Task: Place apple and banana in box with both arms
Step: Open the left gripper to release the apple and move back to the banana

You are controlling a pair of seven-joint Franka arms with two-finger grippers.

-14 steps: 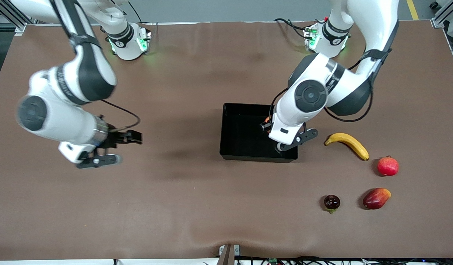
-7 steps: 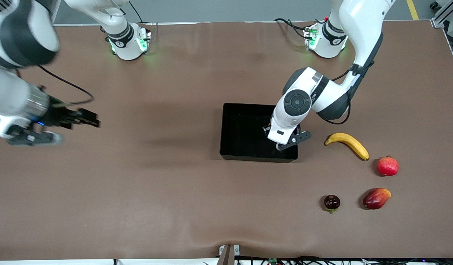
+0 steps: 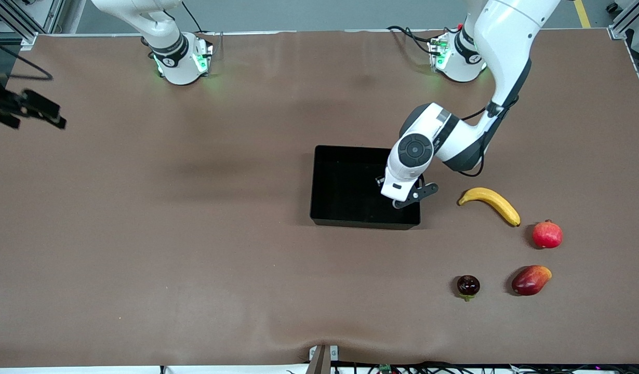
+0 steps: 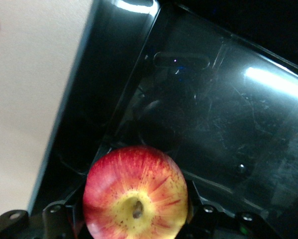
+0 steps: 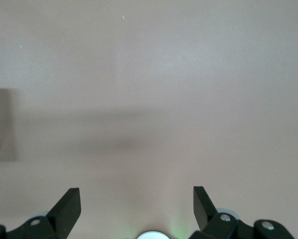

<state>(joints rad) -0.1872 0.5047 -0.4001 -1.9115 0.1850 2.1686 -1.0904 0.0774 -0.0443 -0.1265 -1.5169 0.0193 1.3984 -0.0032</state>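
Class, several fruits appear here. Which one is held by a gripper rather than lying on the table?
The apple, clamped in the left gripper over the box; the banana and other fruits lie on the table.

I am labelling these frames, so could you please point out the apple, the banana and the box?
apple (image 4: 135, 193): left wrist view, middle of its red-yellow skin.
banana (image 3: 490, 202): front view, middle of its curve.
box (image 3: 345, 182): front view, bare black floor.
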